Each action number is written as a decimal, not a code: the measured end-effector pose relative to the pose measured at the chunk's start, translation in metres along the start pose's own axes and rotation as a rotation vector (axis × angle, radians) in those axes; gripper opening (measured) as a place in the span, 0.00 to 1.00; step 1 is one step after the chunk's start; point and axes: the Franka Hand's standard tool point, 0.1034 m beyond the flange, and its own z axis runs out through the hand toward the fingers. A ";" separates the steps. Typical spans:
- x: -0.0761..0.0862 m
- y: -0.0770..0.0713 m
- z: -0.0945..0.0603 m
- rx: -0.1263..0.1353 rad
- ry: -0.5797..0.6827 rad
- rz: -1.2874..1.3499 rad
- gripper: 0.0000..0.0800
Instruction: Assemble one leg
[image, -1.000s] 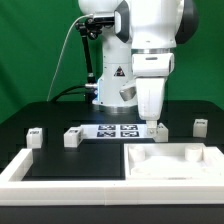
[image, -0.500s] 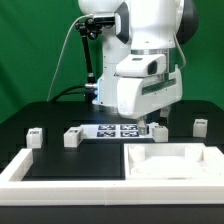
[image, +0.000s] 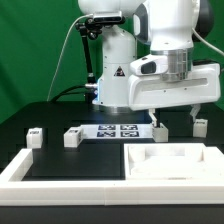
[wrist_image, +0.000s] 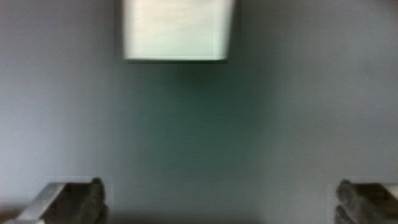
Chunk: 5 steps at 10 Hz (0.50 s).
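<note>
The leg stood on the black table at three o'clock of the marker board, and there hung the gripper just above it at two o'clock, fingers spread wide, nothing between them, with a look-alike leg farther out at three o'clock.

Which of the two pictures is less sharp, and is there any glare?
Wrist view: soft all over; the white block has fuzzy edges and the gripper fingers are dim. Exterior view: evenly lit, fairly sharp, no strong glare.
</note>
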 end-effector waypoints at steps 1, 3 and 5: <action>0.001 -0.008 0.000 0.001 0.003 0.072 0.81; 0.000 -0.011 0.000 0.015 -0.001 0.251 0.81; -0.006 -0.012 0.001 0.028 -0.010 0.447 0.81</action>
